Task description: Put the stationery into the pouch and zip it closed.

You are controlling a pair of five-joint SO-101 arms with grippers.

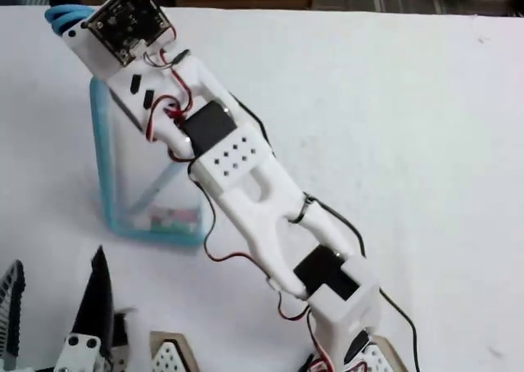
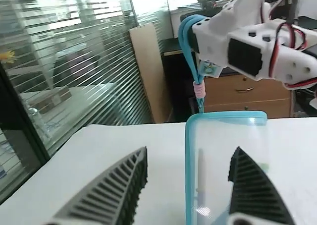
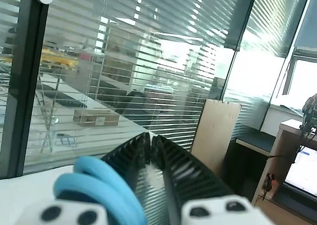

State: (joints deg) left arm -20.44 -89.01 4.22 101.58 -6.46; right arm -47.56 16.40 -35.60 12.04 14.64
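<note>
The right arm (image 1: 246, 175) stretches diagonally over the pouch (image 1: 100, 155). Its gripper (image 3: 151, 136) is past the pouch's far end, jaws pressed together, holding a blue loop (image 3: 94, 185). The left gripper (image 1: 53, 306) sits at the pouch's near end, jaws spread wide.

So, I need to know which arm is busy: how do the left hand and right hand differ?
The left hand is open and empty; the right hand is shut on the blue loop. The left hand sits by the near end of the pouch; the right hand is at its far end. Both have black ribbed fingers.
</note>
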